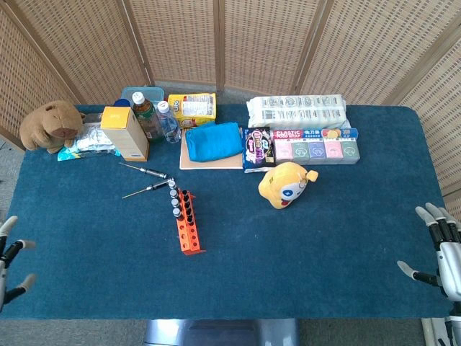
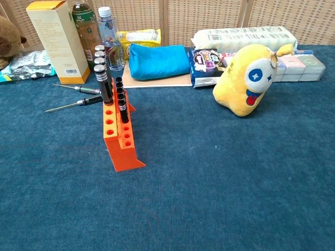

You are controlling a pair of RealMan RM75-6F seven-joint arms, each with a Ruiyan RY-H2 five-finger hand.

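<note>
Orange plastic marks the rack (image 1: 188, 226), standing mid-table, well ahead and to the right of my left hand (image 1: 9, 261), far left of my right hand (image 1: 441, 249). Both hands hang at the table (image 1: 338, 238) edges, the left mostly closed and the right with fingers spread, both holding nothing, so I judge the work unstarted: nothing is grasped. The rack's long axis runs away from me, tilting slightly left; dark tubes fill its far end, and the near holes stand vacant. Two screwdrivers (image 1: 146, 180) lie just beyond it.

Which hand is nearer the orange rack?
Left. The left hand sits at the table's left edge, nearer the orange rack; the right hand is at the far right edge. Both are empty.
</note>
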